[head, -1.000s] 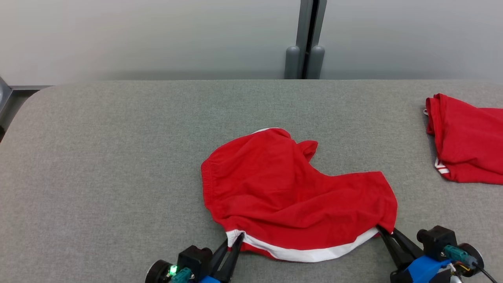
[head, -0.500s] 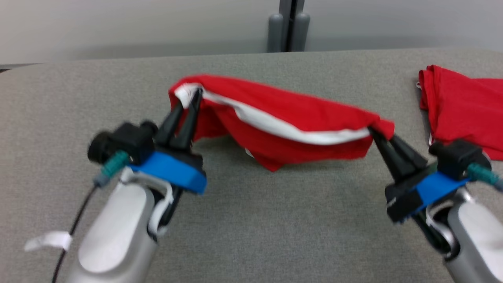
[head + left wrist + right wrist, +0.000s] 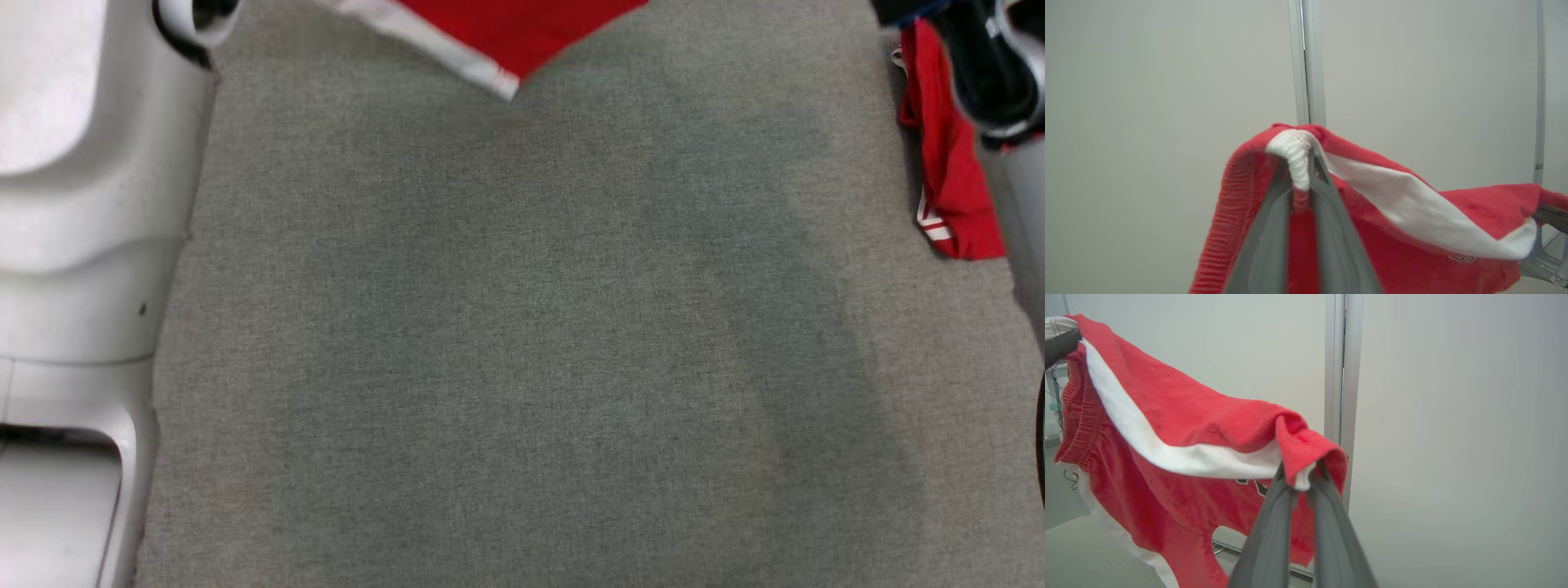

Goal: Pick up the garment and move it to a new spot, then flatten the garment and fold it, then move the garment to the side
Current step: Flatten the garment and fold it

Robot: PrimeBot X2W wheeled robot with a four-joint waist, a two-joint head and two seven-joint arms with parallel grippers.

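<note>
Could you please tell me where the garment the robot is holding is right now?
The garment hangs above the grey table, stretched between the left gripper and right gripper; its lower tip shows at the head view's top edge.

Soft, even light fell on the grey fabric-covered bench [image 3: 522,367], with a broad faint shadow down its right half. In the wrist views the left pincer [image 3: 1303,173] and right pincer [image 3: 1300,473] loomed blurred, and the red white-trimmed cloth garment [image 3: 1474,204] looked fuzzy.
</note>
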